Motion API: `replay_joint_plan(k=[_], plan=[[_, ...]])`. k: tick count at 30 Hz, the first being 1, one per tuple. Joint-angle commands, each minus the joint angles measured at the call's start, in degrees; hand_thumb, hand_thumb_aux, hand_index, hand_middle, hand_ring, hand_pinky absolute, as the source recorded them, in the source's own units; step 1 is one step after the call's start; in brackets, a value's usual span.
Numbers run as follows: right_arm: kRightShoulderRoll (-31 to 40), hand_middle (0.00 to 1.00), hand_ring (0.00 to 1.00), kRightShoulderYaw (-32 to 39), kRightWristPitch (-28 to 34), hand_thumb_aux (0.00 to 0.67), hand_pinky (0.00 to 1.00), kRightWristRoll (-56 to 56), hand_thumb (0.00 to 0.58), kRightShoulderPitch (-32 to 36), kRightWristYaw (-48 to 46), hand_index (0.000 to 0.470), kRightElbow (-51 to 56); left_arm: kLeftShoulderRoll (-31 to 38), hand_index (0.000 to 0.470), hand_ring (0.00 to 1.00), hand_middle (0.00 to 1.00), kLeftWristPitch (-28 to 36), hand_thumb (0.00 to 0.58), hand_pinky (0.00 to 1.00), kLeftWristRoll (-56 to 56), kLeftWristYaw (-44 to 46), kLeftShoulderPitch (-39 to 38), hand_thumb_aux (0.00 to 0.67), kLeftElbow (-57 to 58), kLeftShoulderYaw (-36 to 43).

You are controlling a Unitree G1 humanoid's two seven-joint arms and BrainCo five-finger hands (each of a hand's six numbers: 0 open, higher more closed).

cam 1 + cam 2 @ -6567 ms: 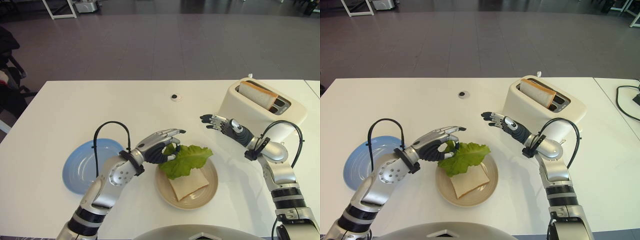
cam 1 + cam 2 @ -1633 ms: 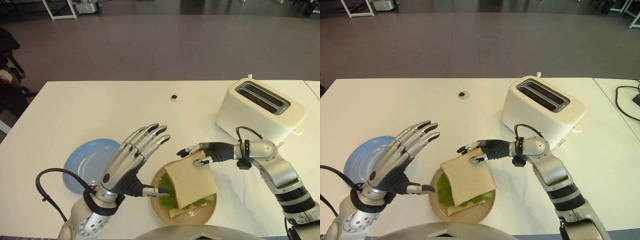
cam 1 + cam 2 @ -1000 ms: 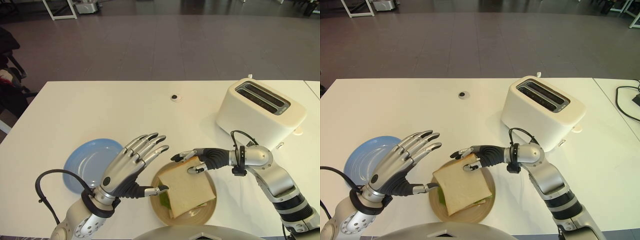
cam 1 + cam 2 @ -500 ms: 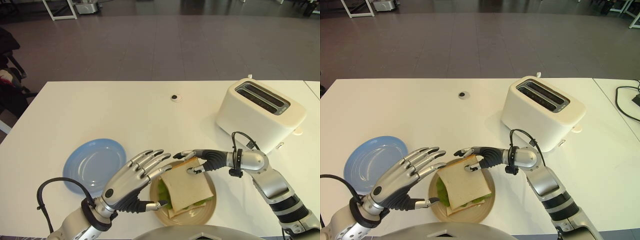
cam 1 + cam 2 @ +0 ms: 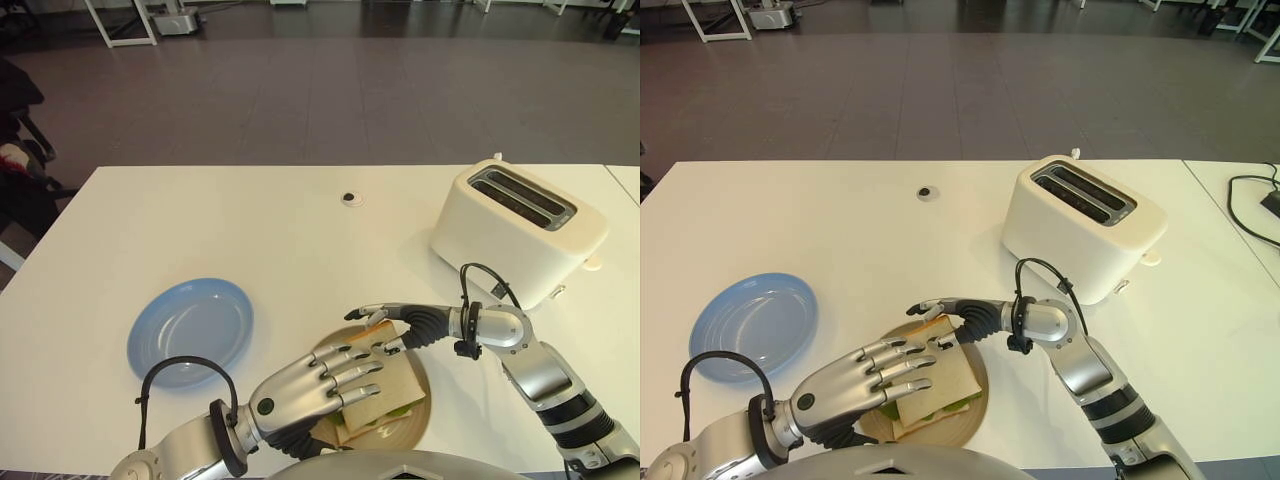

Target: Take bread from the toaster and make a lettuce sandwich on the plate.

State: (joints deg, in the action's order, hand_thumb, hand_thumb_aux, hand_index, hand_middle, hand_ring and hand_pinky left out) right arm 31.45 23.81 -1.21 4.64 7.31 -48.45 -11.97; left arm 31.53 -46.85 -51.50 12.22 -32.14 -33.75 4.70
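Observation:
The sandwich lies on the tan plate near the front table edge: a top bread slice over lettuce and a bottom slice. My left hand lies flat, palm down, with its fingers stretched over the sandwich's left part. My right hand is at the slice's far corner, thumb and fingers open and touching it. The white toaster stands at the back right with both slots empty.
An empty blue plate sits left of the tan plate. A small black round thing lies at mid-table towards the far edge. A cable trails at the right edge. Bare white tabletop lies at the back left.
My left hand has dropped and moved right, from beside the plate to flat over the sandwich. The top slice has settled lower on the lettuce, with my right hand still at its corner.

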Motion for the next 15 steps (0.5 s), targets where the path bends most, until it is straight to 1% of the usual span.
replay_joint_plan(k=[1, 3, 6, 7, 8, 9, 11, 15], plan=[[-0.7, 0.0, 0.0, 0.6, -1.0, 0.67, 0.0, 1.8, 0.58, 1.7, 0.4, 0.47, 1.4, 2.9, 0.136, 0.0, 0.0, -0.1, 0.288, 0.0, 1.5, 3.5, -0.9, 0.194, 1.4, 3.4], [-0.9, 0.0, 0.0, 0.8, -1.2, 0.67, 0.0, 1.9, 0.58, 1.7, 0.5, 0.47, 1.3, 3.8, 0.133, 0.0, 0.0, 0.5, 0.281, 0.0, 1.3, 4.1, -1.2, 0.189, 3.2, 4.1], [-1.3, 0.0, 0.0, 0.7, -1.5, 0.67, 0.0, 2.5, 0.58, 2.2, 0.8, 0.47, 2.0, 5.0, 0.118, 0.0, 0.0, 1.6, 0.255, 0.0, 1.9, 5.7, -1.7, 0.168, 5.1, 5.9], [-1.5, 0.0, 0.0, 0.5, -1.7, 0.583, 0.0, 2.7, 0.57, 2.3, 1.1, 0.409, 2.3, 5.5, 0.123, 0.0, 0.0, 2.0, 0.265, 0.0, 2.4, 6.4, -1.9, 0.176, 5.5, 6.5], [-1.7, 0.0, 0.0, 0.4, -2.0, 0.344, 0.0, 3.1, 0.443, 2.5, 1.5, 0.241, 2.6, 6.1, 0.118, 0.0, 0.0, 2.7, 0.255, 0.0, 3.0, 7.1, -2.0, 0.168, 6.2, 7.4], [-1.9, 0.0, 0.0, 0.2, -2.3, 0.0, 0.0, 3.5, 0.0, 2.5, 1.9, 0.0, 2.7, 6.6, 0.116, 0.0, 0.0, 3.2, 0.251, 0.0, 3.5, 7.7, -2.1, 0.166, 6.9, 8.3], [-2.4, 0.0, 0.0, 0.1, -2.9, 0.0, 0.0, 4.0, 0.0, 3.1, 2.5, 0.0, 3.0, 7.3, 0.111, 0.0, 0.0, 4.4, 0.241, 0.0, 4.0, 9.1, -2.8, 0.158, 7.5, 10.0], [-4.0, 0.0, 0.0, -2.3, -3.3, 0.0, 0.0, 5.4, 0.0, 5.6, 6.2, 0.0, 5.6, 9.5, 0.114, 0.0, 0.0, 6.3, 0.248, 0.0, 2.0, 9.8, -2.6, 0.163, 8.6, 11.7]])
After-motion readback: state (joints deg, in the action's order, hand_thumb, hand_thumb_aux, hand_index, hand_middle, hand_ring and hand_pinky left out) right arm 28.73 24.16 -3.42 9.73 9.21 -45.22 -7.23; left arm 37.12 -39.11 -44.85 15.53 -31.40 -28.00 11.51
